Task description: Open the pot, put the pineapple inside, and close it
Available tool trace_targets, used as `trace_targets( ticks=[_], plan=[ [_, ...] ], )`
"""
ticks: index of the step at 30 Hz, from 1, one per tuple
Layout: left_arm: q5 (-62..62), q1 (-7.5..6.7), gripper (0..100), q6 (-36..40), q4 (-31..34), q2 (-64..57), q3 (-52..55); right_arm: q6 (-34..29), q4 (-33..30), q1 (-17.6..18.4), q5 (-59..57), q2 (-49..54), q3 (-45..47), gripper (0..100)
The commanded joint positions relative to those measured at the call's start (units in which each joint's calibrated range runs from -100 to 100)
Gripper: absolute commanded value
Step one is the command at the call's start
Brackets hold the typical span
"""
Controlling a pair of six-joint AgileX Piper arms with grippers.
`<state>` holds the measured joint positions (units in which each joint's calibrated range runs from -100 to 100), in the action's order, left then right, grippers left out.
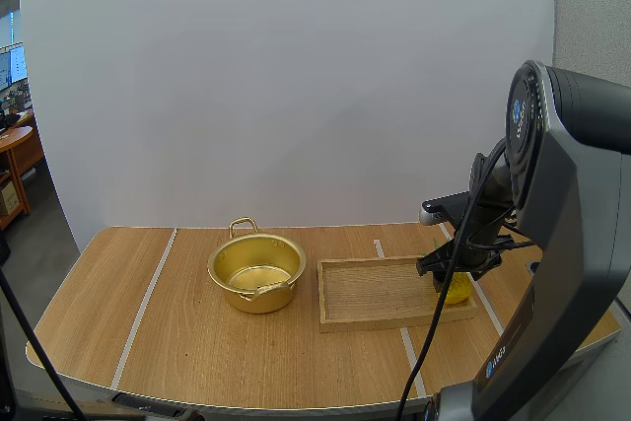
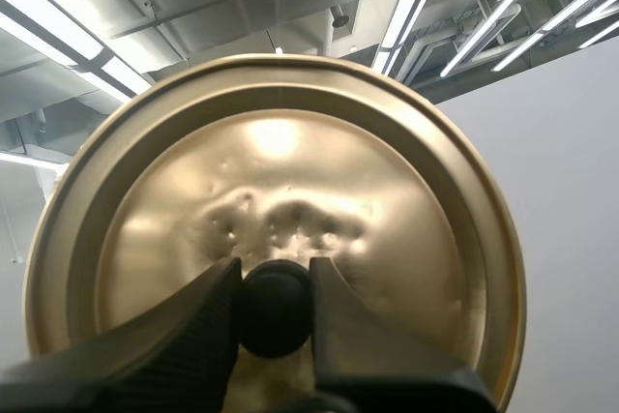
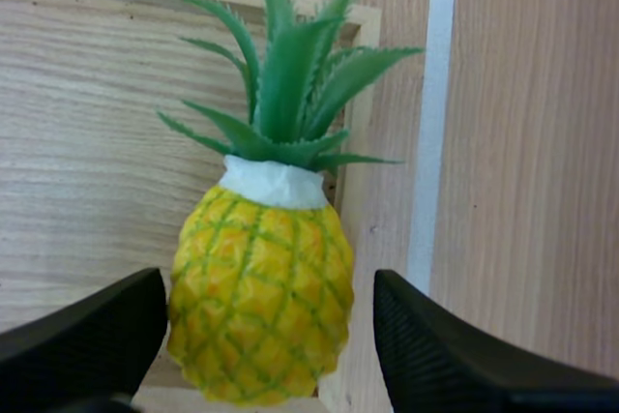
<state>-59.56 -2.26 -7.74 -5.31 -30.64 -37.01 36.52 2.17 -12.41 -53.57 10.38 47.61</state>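
Now the right gripper (image 3: 267, 334) is hanging wide open around the yellow plastic pineapple (image 3: 259, 282), while the left gripper (image 2: 275, 314) is pinching the golden metal lid's (image 2: 280, 166) black knob (image 2: 275, 289)

You are looking at a light-brown wooden table (image 1: 197, 342) with pale tape strips (image 1: 144, 308) running across it. A round golden metal pot (image 1: 256, 271) is standing open on it, and a shallow rectangular wooden tray (image 1: 385, 293) is lying just beside, apart from the pot
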Motion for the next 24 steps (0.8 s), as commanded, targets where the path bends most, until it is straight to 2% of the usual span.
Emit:
trace_targets(
  ticks=[1, 16, 17, 18, 19, 20, 23, 24],
  plan=[
    [1.9, -0.01, 0, 0.6, 0.3, -0.4, -0.5, 0.7, 0.7, -0.2, 2.7, -2.0, -0.2, 100],
    [1.9, -0.01, 0, 0.6, 0.3, -0.4, -0.5, 2.6, 3.5, -0.2, 3.9, -2.8, -0.2, 100],
    [1.9, -0.01, 0, 0.6, 0.3, -0.4, -0.5, 2.6, 3.7, -0.2, 3.4, -2.8, -0.2, 94],
    [1.9, -0.01, 0, 0.6, 0.3, -0.4, -0.5, 2.7, 4.2, -0.2, 2.7, -2.8, -0.2, 76],
    [1.9, -0.01, 0, 0.6, 0.3, -0.4, -0.5, 2.7, 4.3, -0.2, 2.6, -2.8, -0.2, 68],
    [1.9, -0.01, 0, 0.6, 0.3, -0.4, -0.5, 2.8, 4.5, -0.2, 1.9, -2.8, -0.2, 56],
    [1.9, -0.01, 0, 0.6, 0.3, -0.4, -0.5, 2.9, 4.7, -0.2, 1.0, -2.8, -0.2, 0],
    [1.9, -0.01, 0, 0.6, 0.3, -0.4, -0.5, 2.9, 4.7, -0.2, 0.9, -2.8, -0.2, 0]
  ],
)
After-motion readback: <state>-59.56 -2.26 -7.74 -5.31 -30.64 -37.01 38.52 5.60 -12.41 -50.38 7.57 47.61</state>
